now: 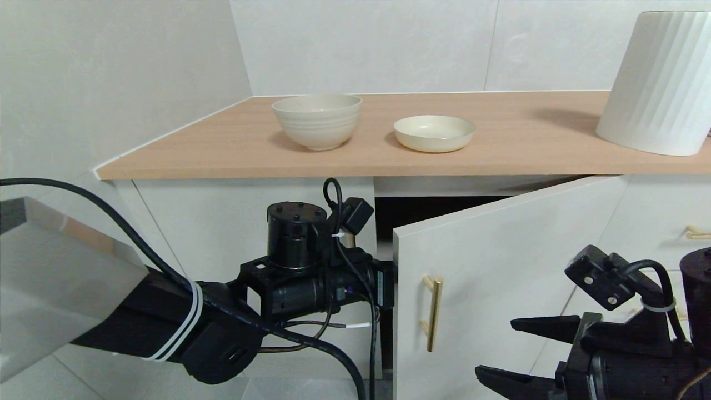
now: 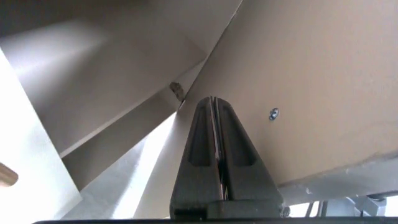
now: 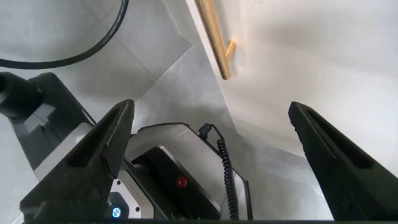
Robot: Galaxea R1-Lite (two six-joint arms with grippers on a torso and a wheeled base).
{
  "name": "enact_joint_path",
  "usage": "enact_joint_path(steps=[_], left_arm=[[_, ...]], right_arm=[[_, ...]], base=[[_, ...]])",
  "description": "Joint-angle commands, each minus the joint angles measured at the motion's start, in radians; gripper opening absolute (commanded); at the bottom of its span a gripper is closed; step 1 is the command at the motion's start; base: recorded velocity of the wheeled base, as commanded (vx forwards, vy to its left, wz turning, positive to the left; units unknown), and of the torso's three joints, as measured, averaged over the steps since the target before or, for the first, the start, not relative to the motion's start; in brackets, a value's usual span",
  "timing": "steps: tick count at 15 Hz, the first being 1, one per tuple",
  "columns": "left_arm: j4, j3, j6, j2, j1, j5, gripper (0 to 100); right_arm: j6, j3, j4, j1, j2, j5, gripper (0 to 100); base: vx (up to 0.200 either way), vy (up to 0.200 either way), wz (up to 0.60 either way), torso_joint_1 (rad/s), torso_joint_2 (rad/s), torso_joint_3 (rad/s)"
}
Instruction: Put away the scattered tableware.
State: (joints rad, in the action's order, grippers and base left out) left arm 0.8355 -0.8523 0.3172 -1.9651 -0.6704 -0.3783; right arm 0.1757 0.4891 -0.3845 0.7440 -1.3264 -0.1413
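A deep cream bowl [image 1: 316, 119] and a shallow cream dish [image 1: 434, 133] stand side by side on the wooden countertop [image 1: 516, 150]. Below them a white cabinet door [image 1: 500, 250] with a gold handle [image 1: 432, 314] hangs partly open. My left arm reaches to the door's free edge. Its gripper [image 2: 213, 102] is shut, empty, and lies against the door's inner face [image 2: 323, 74]. My right gripper [image 1: 496, 347] is open and empty, low in front of the door, just right of the handle [image 3: 214, 37].
A tall white ribbed container [image 1: 661, 83] stands on the counter's right end. Another gold handle [image 1: 697, 233] shows on the cabinet front at far right. Tiled walls close the counter at the back and left. The dark cabinet opening [image 1: 433, 208] lies behind the door.
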Motion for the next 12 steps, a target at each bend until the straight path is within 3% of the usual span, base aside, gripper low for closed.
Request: enact_joint_path(steps=[1, 4, 12], left_arm=[[-0.001, -0.002, 0.0, -0.003, -0.001, 0.001, 0], [0.0, -0.014, 0.0, -0.029, -0.005, -0.001, 0], [0.002, -0.04, 0.0, -0.057, -0.029, 0.024, 0]], right_arm=[[0.002, -0.006, 0.003, 0.001, 0.01, -0.001, 100], [0.002, -0.006, 0.001, 0.001, 0.022, -0.001, 100], [0.024, -0.03, 0.047, 0.032, 0.125, -0.012, 100]], base=[[-0.2, 0.0, 0.0, 0.002, 0.01, -0.007], [-0.2, 0.0, 0.0, 0.004, 0.0, 0.004], [0.0, 0.0, 0.0, 0.0, 0.0, 0.0]])
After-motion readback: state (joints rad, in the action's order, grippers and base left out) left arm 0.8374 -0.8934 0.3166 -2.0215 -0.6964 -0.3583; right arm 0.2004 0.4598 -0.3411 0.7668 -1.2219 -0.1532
